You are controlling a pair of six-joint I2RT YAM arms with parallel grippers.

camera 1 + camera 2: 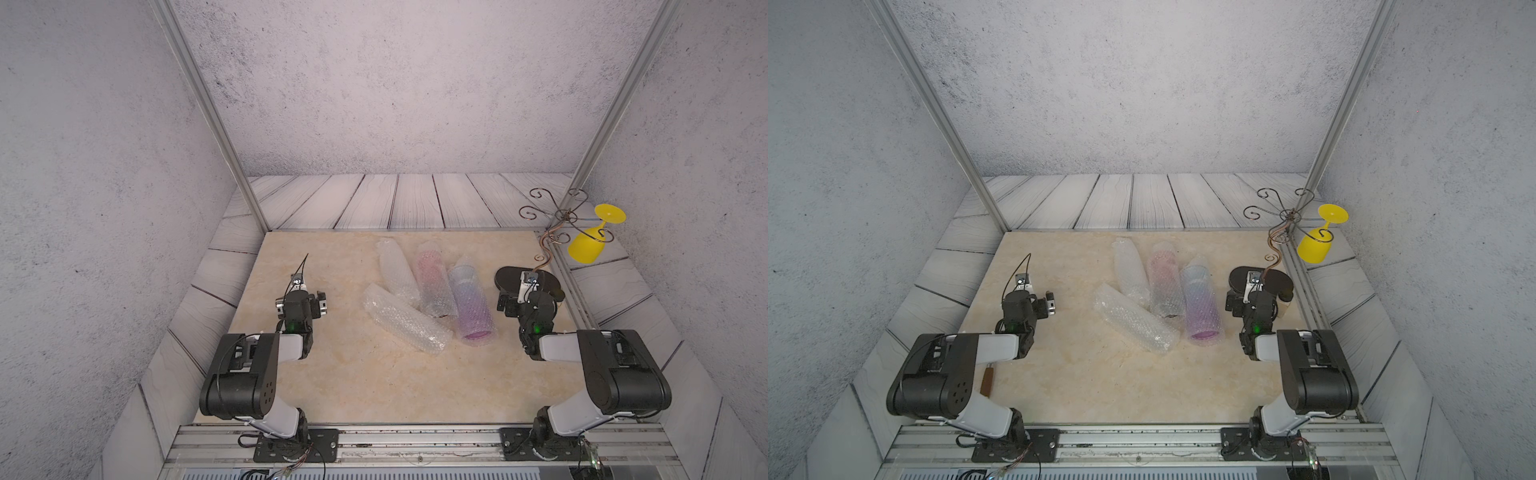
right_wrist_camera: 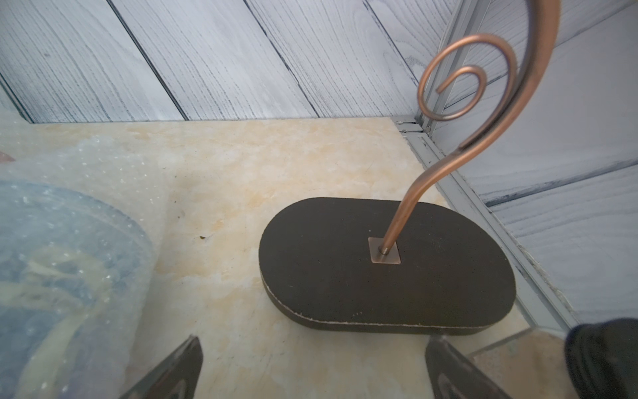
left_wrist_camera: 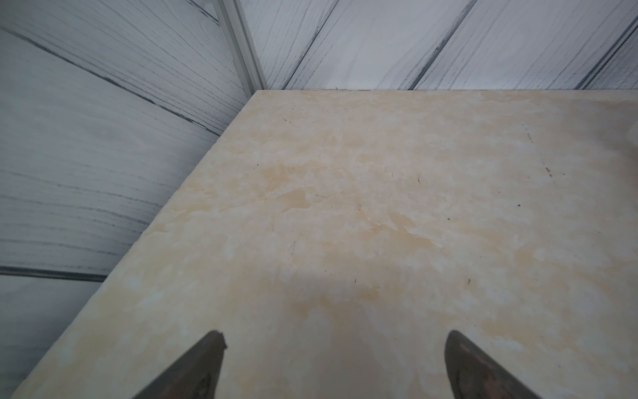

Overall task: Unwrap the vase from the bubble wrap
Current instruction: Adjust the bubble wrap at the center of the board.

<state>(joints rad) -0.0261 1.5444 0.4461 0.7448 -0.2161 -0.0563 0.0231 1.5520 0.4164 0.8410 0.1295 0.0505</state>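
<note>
Task not yet begun. In both top views my left gripper (image 1: pixel 319 304), centre left, and right gripper (image 1: pixel 504 306), centre right, stand wide open and empty. Four bubble wrap (image 1: pixel 403 326) rolls lie mid-frame between them; one shows a purple vase (image 1: pixel 471 309). Next, I judge: find a loose wrap edge.

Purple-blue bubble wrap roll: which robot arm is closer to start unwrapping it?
Right. The right tool, open, sits just beside the purple-blue bubble wrap roll; the left tool is across the table, beyond the clear roll.
</note>
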